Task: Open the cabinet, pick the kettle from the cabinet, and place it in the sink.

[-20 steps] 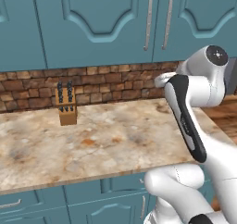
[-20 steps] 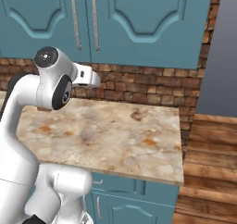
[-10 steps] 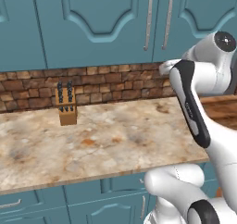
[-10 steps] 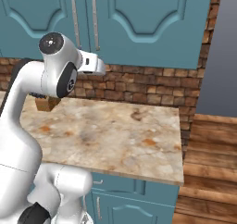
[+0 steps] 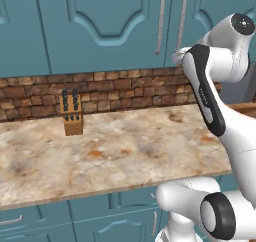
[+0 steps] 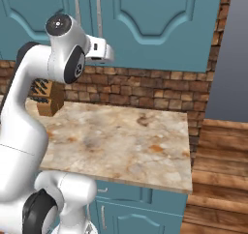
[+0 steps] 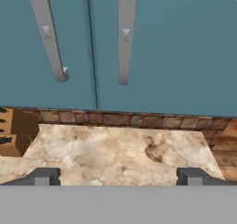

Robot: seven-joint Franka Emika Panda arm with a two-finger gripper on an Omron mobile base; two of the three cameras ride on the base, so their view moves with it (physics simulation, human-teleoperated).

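The tall teal wall cabinet (image 5: 125, 31) with arched raised panels hangs above the beige marbled tabletop (image 5: 110, 153), both doors closed, its two long silver bar handles (image 7: 124, 33) side by side. The fingers (image 7: 45, 176) stand wide apart, holding nothing, facing the handles. A brown wooden knife block (image 5: 72, 113) stands near the tabletop's back edge.
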